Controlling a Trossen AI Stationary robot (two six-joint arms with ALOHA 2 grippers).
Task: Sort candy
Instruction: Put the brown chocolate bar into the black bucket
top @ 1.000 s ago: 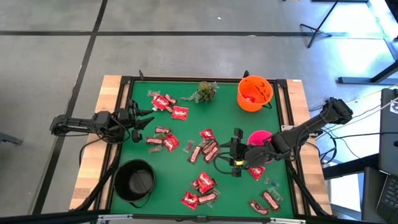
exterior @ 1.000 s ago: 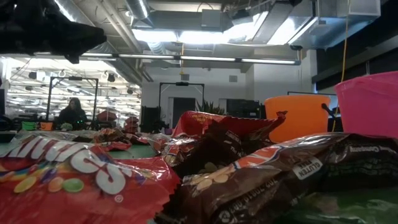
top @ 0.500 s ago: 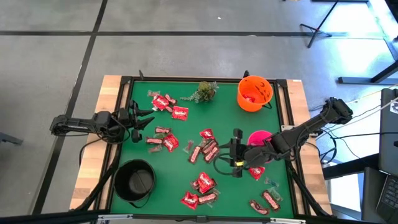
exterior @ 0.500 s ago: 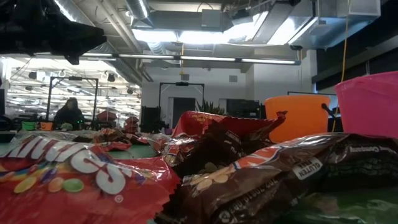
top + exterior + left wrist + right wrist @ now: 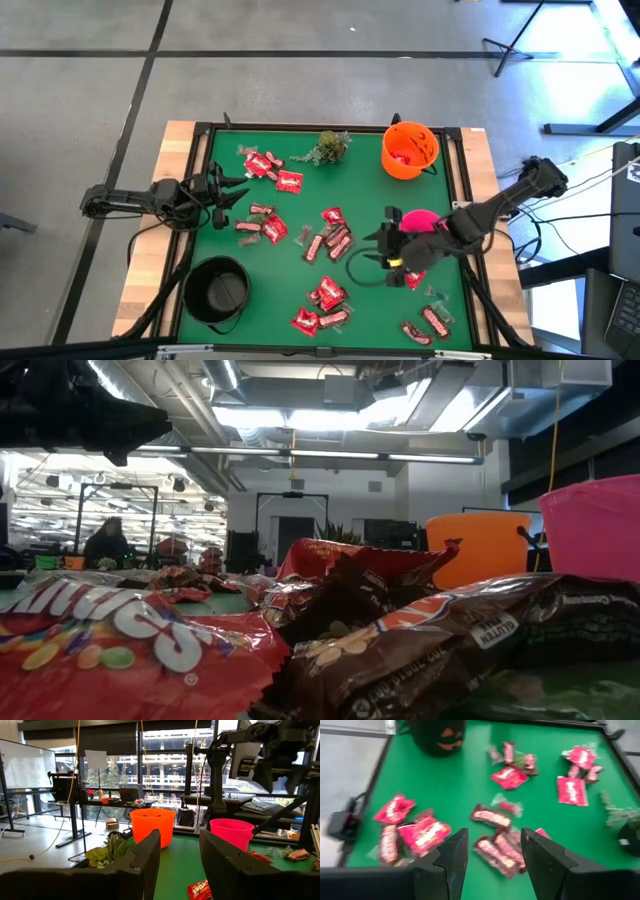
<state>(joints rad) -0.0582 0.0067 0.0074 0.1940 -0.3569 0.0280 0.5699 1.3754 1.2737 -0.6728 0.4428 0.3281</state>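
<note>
Many candies lie loose on the green table (image 5: 300, 205): red packets and brown bars in the middle (image 5: 330, 238), at the left (image 5: 265, 228), at the far left (image 5: 272, 170) and near the front (image 5: 325, 305). My right gripper (image 5: 384, 243) is open and empty above the table, just right of the middle cluster, which shows under its fingers in the right wrist view (image 5: 492, 817). My left gripper (image 5: 238, 192) is open and empty at the table's left edge, also seen in its wrist view (image 5: 177, 860).
An orange bowl (image 5: 410, 150) stands at the far right, a pink bowl (image 5: 420, 220) just behind my right gripper, and a black bowl (image 5: 220, 290) at the near left. A green plant sprig (image 5: 330, 147) lies at the far edge. Candy (image 5: 130, 640) fills the low view's foreground.
My right gripper has drawn back a little toward the table's right edge, away from the middle candy cluster, and stays open. More of the pink bowl now shows. The candies lie where they were.
</note>
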